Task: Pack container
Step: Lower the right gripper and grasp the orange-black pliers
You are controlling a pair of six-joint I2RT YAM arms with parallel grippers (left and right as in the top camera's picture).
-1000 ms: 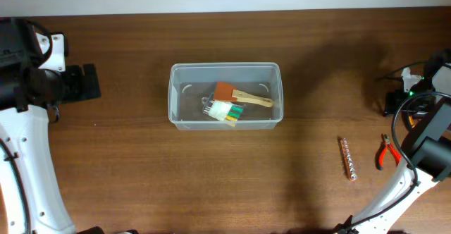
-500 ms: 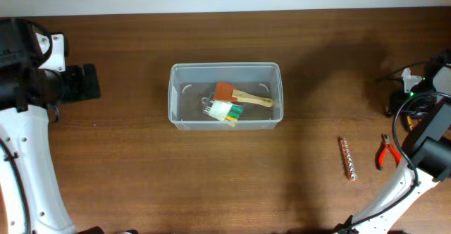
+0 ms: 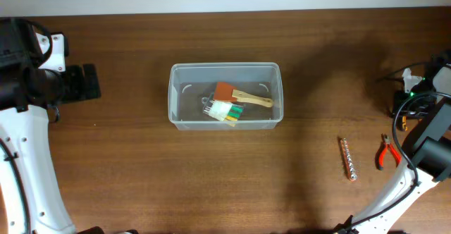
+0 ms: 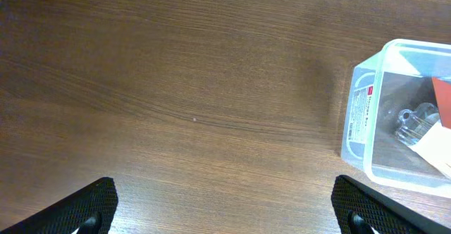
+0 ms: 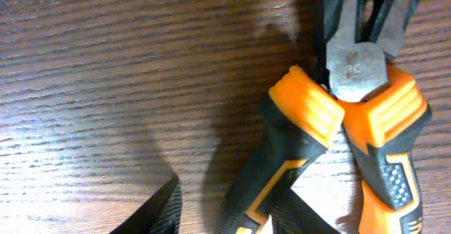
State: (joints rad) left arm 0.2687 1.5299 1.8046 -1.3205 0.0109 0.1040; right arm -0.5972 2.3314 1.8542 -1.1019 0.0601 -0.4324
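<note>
- Over the table, from the overhead camera, I have my left arm (image 3: 27, 146) coming up the left edge, with the left gripper (image 3: 89, 82) high above the wood and aimed mostly down at the table, well apart from the container.
- My right arm (image 3: 425, 141) bends up the right edge, its wrist tucked into the far right corner among cables.
- That container stands upright near the table's middle, mouth open to the camera, its long axis running left to right in the picture. It holds a brush (image 3: 239, 95) with a wooden handle, a white and yellow-green pack (image 3: 225, 111) and a clear clip (image 3: 206, 105).
- Out on the wood by my right arm lie a bit strip (image 3: 347, 158) and red-handled pliers (image 3: 384, 151), just beside each other and well apart from the tub.
- At the left wrist, the left gripper (image 4: 225, 202) has its jaws spread wide, one black tip in each lower corner and only bare wood between them. The tub sits at the right edge, a short labelled end wall (image 4: 359, 121) turned towards me.
- At the right wrist, the right gripper (image 5: 225, 216) hangs close above orange-handled pliers (image 5: 352, 121) lying on the wood, handles towards the camera. One dark finger (image 5: 158, 209) shows left of the nearer handle; I cannot tell whether the jaws have hold of it.
</note>
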